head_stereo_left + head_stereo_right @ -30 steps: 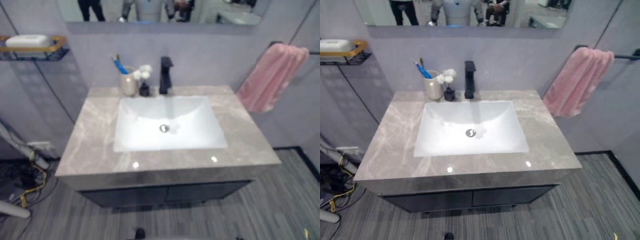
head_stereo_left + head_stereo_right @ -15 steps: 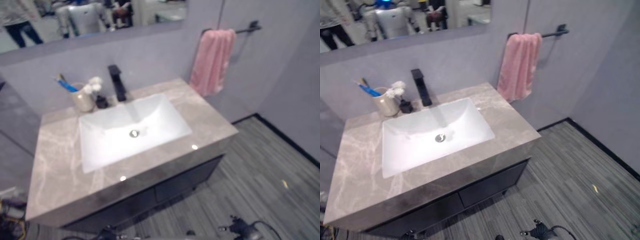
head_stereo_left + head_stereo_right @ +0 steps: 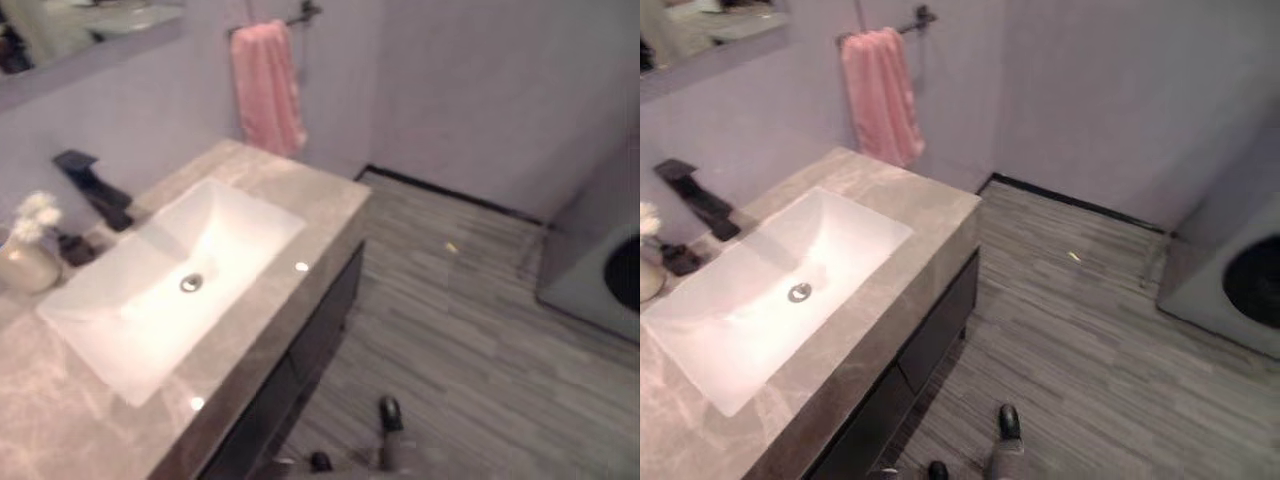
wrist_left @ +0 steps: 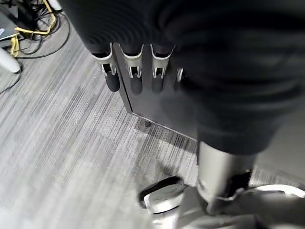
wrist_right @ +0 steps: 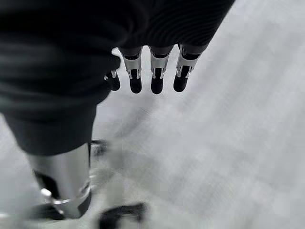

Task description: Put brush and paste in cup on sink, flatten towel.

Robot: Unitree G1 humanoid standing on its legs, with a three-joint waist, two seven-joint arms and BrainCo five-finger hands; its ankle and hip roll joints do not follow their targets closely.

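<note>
Now swung rightward since a second ago: camera shift only, items unmoved. Cup (image 3: 28, 265) at 9 o'clock on counter (image 3: 300, 205); brush and paste cut off from sight. One pink towel (image 3: 878, 95) on rail at 12 o'clock, flattening judged pending. One sink (image 3: 170, 280), one faucet (image 3: 95, 188). Left robot hand (image 4: 133, 71) and right robot hand (image 5: 152, 71) released, empty, above floor.

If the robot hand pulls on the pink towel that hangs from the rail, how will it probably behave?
The pink towel hangs in soft vertical folds, so it is likely floppy and will bend around the fingers. It is draped over a dark rail, apparently unfastened, so a downward pull may slide it off. It looks light for its size.
</note>
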